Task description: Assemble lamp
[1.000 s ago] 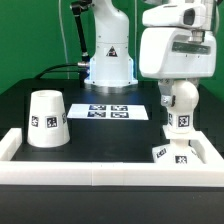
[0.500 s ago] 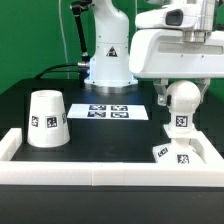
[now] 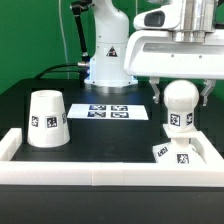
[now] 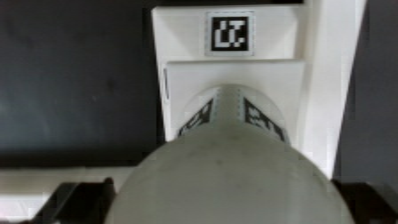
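The ball-topped bulb point(image 3: 178, 105) stands upright on the small blocky base point(image 3: 176, 152) at the exterior view's right, inside the white frame. My gripper point(image 3: 181, 96) hangs over it, closed on the ball, one finger on each side. In the wrist view the bulb point(image 4: 222, 150) fills the middle between my dark fingers point(image 4: 80, 205), and the base's tagged face point(image 4: 231, 45) shows beyond it. The large cone shade point(image 3: 46, 120) stands alone at the exterior view's left.
The marker board point(image 3: 110, 111) lies flat mid-table behind the parts. A low white frame wall point(image 3: 100, 172) runs along the front and up both sides. The arm's pedestal point(image 3: 108, 62) stands at the back centre.
My gripper has stayed at the same height over the bulb. The bulb has turned on the base. The jaws have kept the same width.
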`<state>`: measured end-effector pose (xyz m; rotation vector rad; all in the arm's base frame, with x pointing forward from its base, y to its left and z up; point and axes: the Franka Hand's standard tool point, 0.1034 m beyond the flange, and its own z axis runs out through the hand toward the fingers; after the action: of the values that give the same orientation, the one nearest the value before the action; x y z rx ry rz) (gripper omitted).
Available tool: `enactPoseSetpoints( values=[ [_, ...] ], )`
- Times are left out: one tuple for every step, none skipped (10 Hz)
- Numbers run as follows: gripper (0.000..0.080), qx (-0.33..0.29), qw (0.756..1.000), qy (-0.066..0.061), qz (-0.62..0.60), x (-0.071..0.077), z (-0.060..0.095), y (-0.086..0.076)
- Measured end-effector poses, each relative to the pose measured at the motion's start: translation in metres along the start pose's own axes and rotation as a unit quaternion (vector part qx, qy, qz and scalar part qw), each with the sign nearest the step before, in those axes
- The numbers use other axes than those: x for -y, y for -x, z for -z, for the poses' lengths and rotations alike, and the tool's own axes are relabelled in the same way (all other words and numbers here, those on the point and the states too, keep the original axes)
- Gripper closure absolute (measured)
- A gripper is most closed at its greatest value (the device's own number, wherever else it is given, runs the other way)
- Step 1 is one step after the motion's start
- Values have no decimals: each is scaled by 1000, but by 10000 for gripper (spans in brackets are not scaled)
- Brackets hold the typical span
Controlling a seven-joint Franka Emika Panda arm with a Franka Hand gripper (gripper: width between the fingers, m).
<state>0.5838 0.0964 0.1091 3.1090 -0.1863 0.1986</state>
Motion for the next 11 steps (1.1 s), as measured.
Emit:
enactPoseSetpoints(
  values=[
    [220,1,1000,-2,-22,0,0,0],
    [220,2,999,-4,-41,-1,0,0],
    [220,4,997,-7,-82,0,0,0],
    [220,6,993,-10,-116,0,0,0],
    [220,7,990,-11,-138,0,0,1],
    [220,8,988,-12,-156,0,0,1],
    [220,20,973,-13,-230,3,-1,3],
    [220,30,959,-13,-283,6,-1,4],
    [220,37,945,-19,-324,7,-1,2],
    [220,44,928,-24,-369,8,-2,2],
    [220,49,908,-28,-415,9,-2,1]
  ],
)
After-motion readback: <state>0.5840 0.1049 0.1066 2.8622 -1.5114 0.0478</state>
